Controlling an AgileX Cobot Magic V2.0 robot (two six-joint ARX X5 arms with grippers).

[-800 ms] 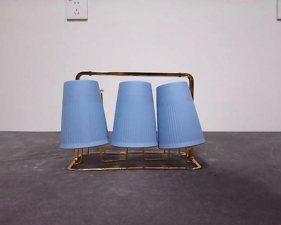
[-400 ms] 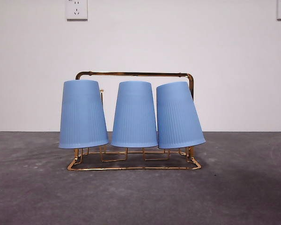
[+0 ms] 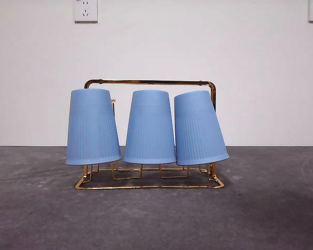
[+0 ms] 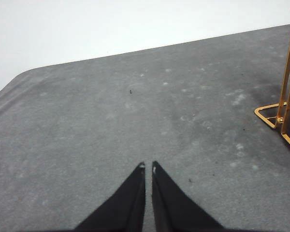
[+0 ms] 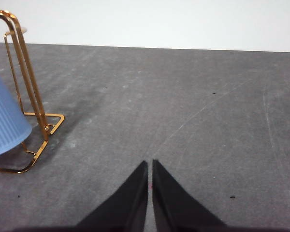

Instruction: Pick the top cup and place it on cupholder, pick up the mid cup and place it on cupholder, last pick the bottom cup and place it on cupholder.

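Task looks finished: all three blue cups sit upside down on the gold wire cupholder [image 3: 148, 183] mid-table, nothing left to pick. Left cup [image 3: 93, 127] and middle cup [image 3: 149, 127] sit about straight; right cup [image 3: 199, 129] tilts, rim kicked out to the side, touching the middle one. Ribbed plastic, matching colour. Left gripper [image 4: 148, 167] empty, jaws closed, over bare table beside the rack. Right gripper [image 5: 149, 163] likewise closed, empty, on the other side.

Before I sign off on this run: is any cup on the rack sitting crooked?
Yes. The right-hand cup leans sideways on the cupholder, top tipped toward the middle cup. The left cup tilts slightly.
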